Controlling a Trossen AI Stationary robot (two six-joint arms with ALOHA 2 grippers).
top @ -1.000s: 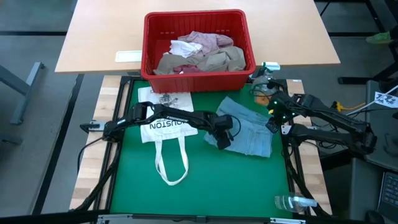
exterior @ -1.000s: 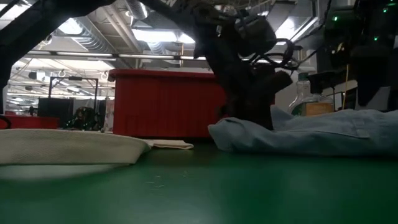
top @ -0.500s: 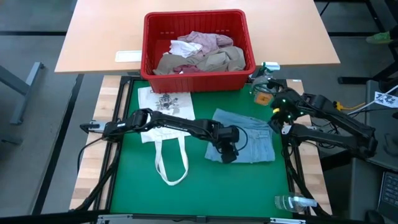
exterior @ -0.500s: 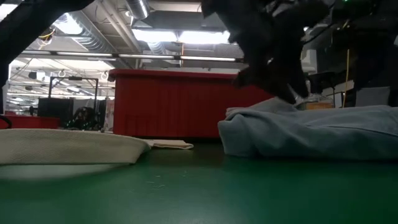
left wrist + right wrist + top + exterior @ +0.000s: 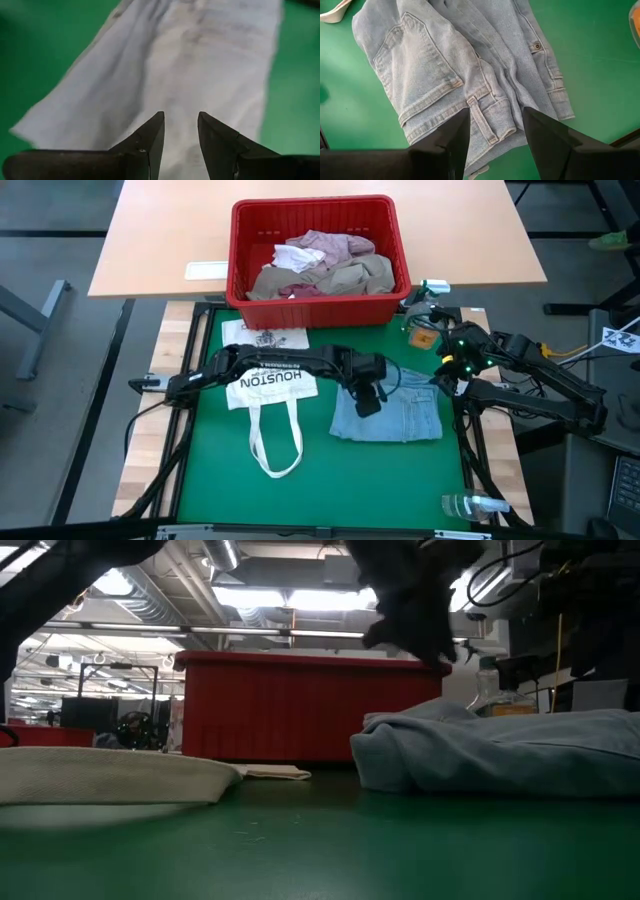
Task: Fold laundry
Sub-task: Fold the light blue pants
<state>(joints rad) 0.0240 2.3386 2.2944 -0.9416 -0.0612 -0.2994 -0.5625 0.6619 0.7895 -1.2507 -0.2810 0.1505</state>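
The folded light blue jeans (image 5: 395, 418) lie flat on the green mat (image 5: 330, 490), right of centre. My left gripper (image 5: 368, 406) hangs open above their left part, clear of the cloth. The left wrist view shows its fingers (image 5: 180, 120) apart over the pale denim (image 5: 190, 60). In the low view it (image 5: 412, 628) floats above the pile (image 5: 500, 752). My right gripper (image 5: 495, 117) is open over the jeans' waistband end (image 5: 485, 107), at the mat's right edge (image 5: 448, 376). More laundry (image 5: 318, 265) fills the red basket.
The red basket (image 5: 392, 240) stands on the wooden table past the mat's far edge. A white tote bag (image 5: 268, 392) with print on it lies left of the jeans. A spray bottle (image 5: 470, 504) lies at the near right corner, and small items (image 5: 425, 315) sit at the far right.
My left gripper has risen off the jeans and drawn back a little toward the far edge. The jeans, skewed a second ago, now lie as a squarer folded stack, with the left edge thicker. My right gripper has tipped slightly at the mat's right edge.
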